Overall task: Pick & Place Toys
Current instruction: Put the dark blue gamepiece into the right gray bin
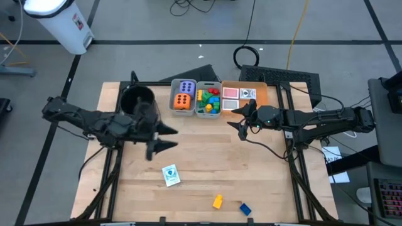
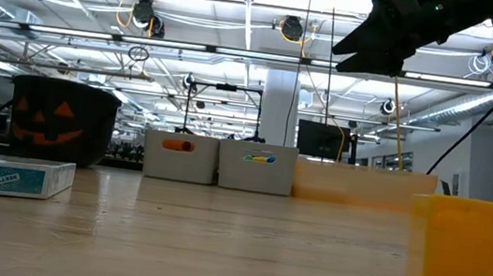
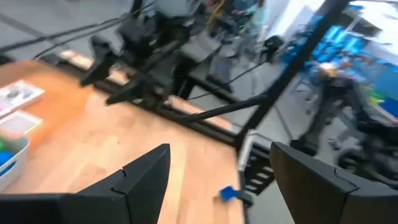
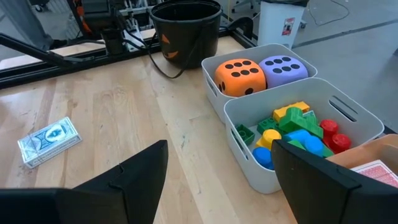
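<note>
— Looking at what is lying loose: a yellow brick and a blue brick near the bench's front edge, and a card box just behind them. How are they going to handle?

— Light, hard and probably slippery; I'd be pinching each brick across its flat sides, the box across its narrow width.

— And the tools?

— The left tool and right tool are both hanging open and empty. The orange die and purple die are sitting in a grey bin.
</note>
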Action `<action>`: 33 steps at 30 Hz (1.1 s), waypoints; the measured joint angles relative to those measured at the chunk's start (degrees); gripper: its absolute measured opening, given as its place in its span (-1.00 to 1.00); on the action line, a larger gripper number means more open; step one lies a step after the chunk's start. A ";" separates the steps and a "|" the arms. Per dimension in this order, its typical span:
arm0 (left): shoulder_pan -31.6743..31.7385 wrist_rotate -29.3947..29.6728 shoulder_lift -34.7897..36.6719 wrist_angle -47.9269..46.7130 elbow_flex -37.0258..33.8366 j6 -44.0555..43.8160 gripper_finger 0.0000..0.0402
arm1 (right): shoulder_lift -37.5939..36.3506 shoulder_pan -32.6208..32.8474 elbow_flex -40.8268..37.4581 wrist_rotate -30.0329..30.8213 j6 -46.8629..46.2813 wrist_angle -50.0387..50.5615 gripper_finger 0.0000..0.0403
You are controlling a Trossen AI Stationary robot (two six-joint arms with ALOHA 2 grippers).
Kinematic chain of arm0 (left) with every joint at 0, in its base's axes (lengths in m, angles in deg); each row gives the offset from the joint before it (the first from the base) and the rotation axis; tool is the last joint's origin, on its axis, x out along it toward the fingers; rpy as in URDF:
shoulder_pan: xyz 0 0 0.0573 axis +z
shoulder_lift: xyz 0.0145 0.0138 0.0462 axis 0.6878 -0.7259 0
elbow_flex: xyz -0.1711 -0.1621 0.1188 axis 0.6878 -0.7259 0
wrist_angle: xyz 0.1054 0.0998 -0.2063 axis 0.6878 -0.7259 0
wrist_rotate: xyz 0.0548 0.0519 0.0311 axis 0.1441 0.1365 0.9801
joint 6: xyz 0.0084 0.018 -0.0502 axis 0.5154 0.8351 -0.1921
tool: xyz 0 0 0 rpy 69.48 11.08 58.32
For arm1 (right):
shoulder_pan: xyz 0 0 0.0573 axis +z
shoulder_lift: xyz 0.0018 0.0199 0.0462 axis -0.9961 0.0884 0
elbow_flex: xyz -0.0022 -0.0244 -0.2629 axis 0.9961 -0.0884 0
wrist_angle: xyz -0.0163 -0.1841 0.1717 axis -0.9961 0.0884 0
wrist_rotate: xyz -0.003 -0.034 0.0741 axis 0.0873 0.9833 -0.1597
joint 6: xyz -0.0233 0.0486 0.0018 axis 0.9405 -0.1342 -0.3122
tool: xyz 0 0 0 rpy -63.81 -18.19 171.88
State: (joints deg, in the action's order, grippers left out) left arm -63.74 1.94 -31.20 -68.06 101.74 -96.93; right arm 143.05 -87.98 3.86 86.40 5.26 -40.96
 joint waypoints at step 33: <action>-8.65 2.31 16.92 18.51 -24.26 -4.09 0.41 | 1.02 0.52 -0.01 0.03 -16.77 -30.84 0.36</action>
State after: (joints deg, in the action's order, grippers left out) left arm -72.39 4.25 -14.28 -49.55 77.47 -101.01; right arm 144.06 -87.45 3.86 86.44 -11.51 -71.81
